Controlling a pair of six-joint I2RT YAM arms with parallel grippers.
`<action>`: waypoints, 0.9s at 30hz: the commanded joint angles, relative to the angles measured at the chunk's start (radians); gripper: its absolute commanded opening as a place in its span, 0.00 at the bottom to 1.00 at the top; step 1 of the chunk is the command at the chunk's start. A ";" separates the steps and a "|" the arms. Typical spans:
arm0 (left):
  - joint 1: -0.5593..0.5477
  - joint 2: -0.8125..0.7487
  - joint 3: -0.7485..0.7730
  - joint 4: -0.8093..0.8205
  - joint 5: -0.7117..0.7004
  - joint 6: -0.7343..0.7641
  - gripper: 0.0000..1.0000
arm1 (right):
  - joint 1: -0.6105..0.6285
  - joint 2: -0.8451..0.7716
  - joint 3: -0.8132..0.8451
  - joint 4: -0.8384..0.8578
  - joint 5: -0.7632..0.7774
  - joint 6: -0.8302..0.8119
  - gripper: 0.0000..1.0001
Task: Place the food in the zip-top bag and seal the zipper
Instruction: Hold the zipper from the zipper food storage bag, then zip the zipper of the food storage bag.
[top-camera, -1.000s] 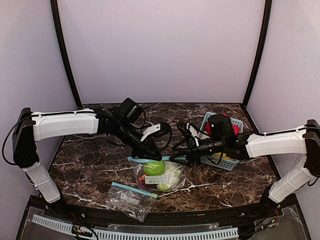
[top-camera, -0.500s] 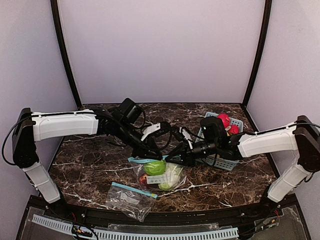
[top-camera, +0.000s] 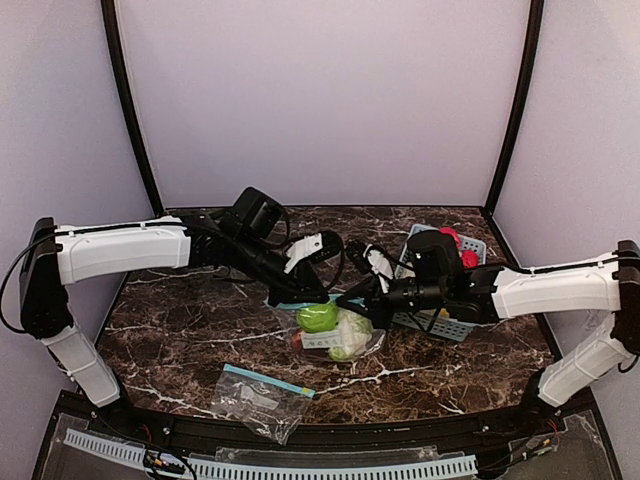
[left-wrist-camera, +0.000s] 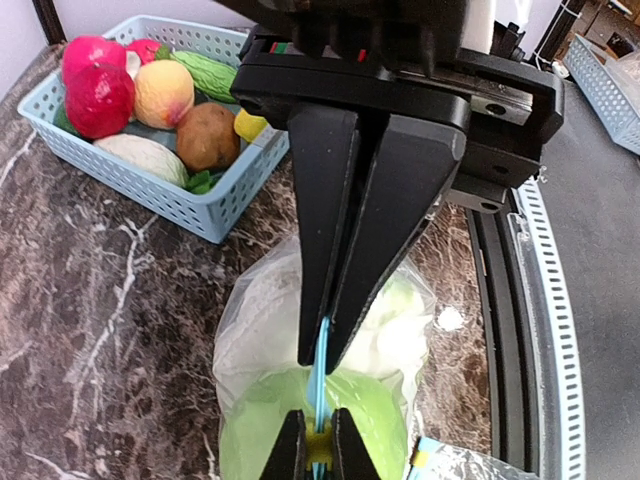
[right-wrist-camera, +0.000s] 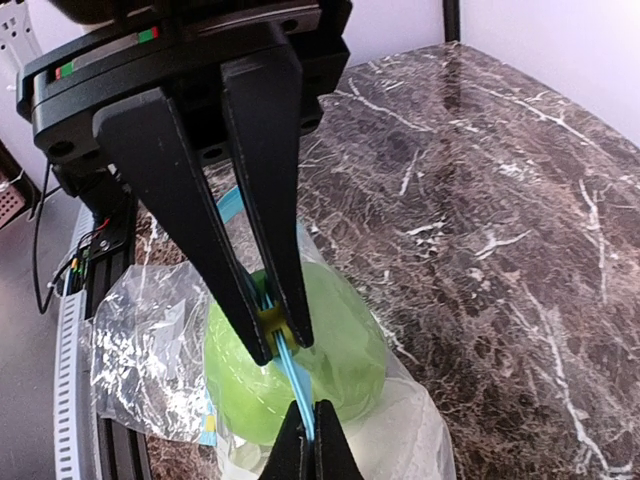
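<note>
The left end effector (left-wrist-camera: 322, 345) is closed on the little yellow slider that rides on the blue zip strip (right-wrist-camera: 293, 375) at the top of the zip-top bag (top-camera: 368, 345). The right end effector (right-wrist-camera: 272, 335) is right next to it, pinched shut on the strip itself. The bag hangs just under both of them, with its bottom resting on the surface (right-wrist-camera: 500, 200).

A green apple (right-wrist-camera: 340, 350) and a white cauliflower (top-camera: 352, 332) are inside the bag, right below the fingertips. More food, like a red apple (left-wrist-camera: 98, 95), waits in the light-blue basket (left-wrist-camera: 215, 200), off to the right of the right end effector.

The bag is thin, soft and floppy, so I think it will sag and crumple if only one side is held. It looks shiny and slippery too. The toy food looks light and hard, so it should not squash. The best place to hold is the stiff zip strip. One end effector should keep the strip tight while the other slides the slider along it. If the strip goes slack, the slider may get stuck or pop off.

The surface is dark marble with white lines, flat and glossy. A spare bag (top-camera: 255, 395) lies flat, well apart, on the near side of both end effectors. Plain pale walls (top-camera: 320, 100) stand all around.
</note>
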 joint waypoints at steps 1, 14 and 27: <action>0.026 -0.062 -0.021 -0.205 -0.150 0.053 0.01 | -0.036 -0.076 -0.055 -0.117 0.317 0.017 0.00; 0.077 -0.071 -0.034 -0.258 -0.159 0.075 0.01 | -0.058 -0.122 -0.092 -0.122 0.366 0.045 0.00; 0.094 -0.093 -0.052 -0.279 -0.253 0.090 0.01 | -0.071 -0.132 -0.100 -0.116 0.370 0.048 0.00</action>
